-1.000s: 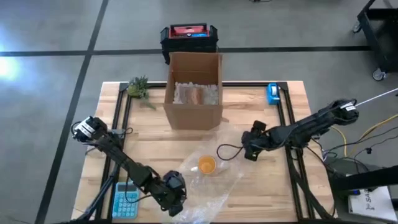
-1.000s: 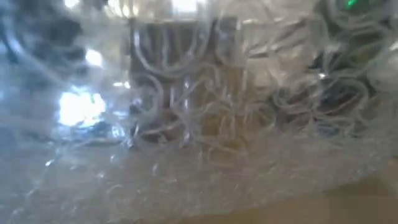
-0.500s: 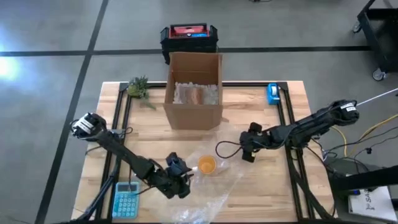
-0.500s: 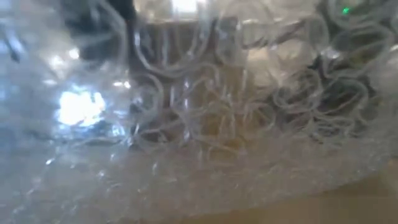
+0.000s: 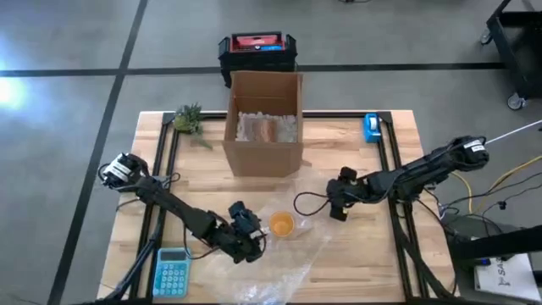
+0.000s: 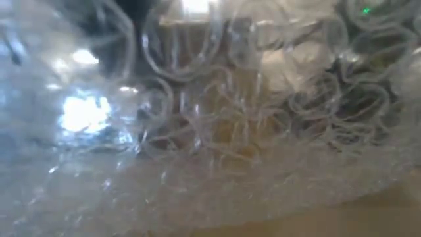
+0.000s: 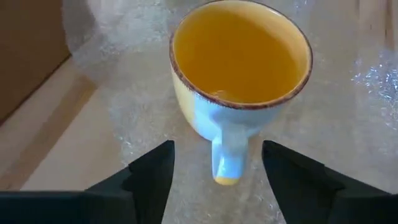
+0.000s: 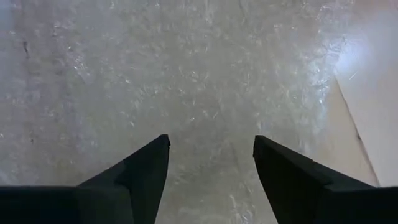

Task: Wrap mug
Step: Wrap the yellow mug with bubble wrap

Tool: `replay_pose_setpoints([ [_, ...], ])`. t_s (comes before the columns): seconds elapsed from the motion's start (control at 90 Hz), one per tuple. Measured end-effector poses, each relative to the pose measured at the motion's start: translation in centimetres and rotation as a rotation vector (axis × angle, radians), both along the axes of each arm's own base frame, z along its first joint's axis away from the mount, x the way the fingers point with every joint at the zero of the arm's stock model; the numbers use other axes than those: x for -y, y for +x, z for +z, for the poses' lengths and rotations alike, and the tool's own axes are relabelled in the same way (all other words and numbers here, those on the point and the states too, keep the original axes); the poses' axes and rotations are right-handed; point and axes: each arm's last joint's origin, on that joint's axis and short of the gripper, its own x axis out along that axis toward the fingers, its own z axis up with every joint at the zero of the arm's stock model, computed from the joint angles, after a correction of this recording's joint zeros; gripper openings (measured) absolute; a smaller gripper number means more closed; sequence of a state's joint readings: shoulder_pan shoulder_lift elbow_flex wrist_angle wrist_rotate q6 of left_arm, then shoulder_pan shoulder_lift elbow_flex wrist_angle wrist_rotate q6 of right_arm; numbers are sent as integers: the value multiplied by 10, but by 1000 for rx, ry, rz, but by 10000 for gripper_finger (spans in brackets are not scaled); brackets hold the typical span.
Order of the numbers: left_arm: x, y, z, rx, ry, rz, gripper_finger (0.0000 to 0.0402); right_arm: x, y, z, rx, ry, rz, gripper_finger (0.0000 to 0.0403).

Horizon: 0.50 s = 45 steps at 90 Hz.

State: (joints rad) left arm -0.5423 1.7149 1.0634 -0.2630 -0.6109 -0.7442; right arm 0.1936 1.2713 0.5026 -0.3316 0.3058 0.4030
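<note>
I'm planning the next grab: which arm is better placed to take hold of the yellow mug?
Left. Its open tool faces the yellow ceramic mug, handle between its fingers. The right tool, also open, sees only the clear bubble wrap sheet and sits farther from the mug.

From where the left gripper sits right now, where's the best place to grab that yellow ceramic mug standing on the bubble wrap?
Probably the handle. The yellow ceramic mug stands upright on the clear bubble wrap sheet, its pale handle pointing straight at the open left gripper, between its fingers. Come in level from that side and close on the handle; the round body looks wider than the gap.
</note>
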Motion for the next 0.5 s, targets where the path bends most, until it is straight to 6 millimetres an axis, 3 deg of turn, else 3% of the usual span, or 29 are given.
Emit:
replay_pose_setpoints([
  [0.256,0,3,1,30,-20,-1,171,0,2,1,26,1,9,224],
  [0.5,4,15,-24,-8,11,-59,116,-1,3,1,32,7,-2,212],
])
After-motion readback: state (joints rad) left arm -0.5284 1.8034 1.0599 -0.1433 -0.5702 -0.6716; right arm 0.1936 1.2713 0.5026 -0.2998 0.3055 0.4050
